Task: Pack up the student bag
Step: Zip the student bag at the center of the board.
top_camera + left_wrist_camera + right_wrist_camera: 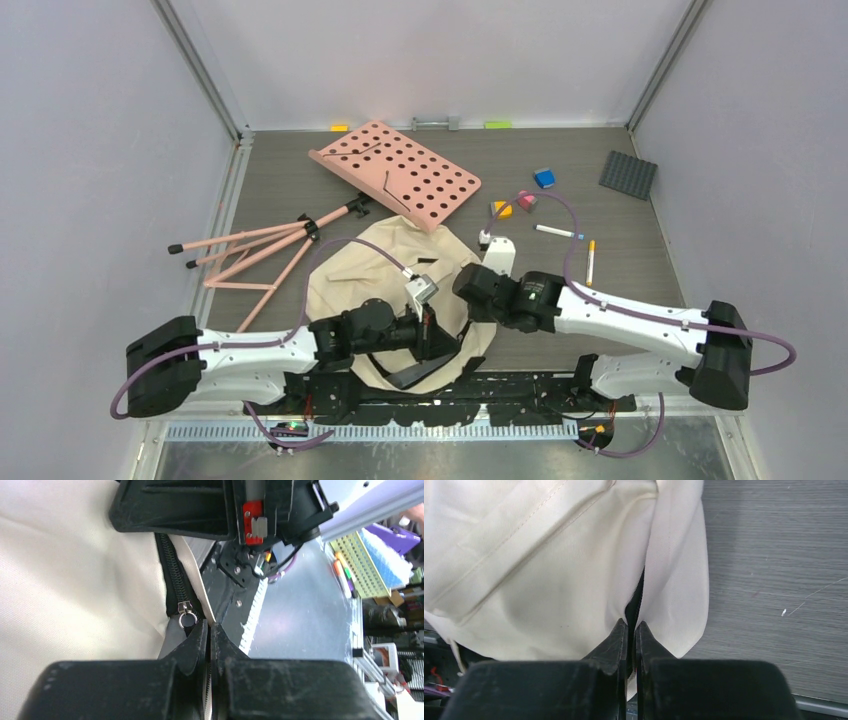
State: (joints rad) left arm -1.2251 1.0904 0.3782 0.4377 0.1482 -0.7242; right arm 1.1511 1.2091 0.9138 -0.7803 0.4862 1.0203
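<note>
The student bag [360, 280] lies on the table [275, 175], centred, just beyond the arm bases. The left gripper [432, 335] is at its near edge and the right gripper [468, 292] at its right edge. A perforated board [395, 172] lies just behind the bag, and a folded tripod stand [265, 243] to its left. To the right lie two pens [558, 232], with small blocks [544, 178] farther back and a studded baseplate [628, 174] at the far right.
</note>
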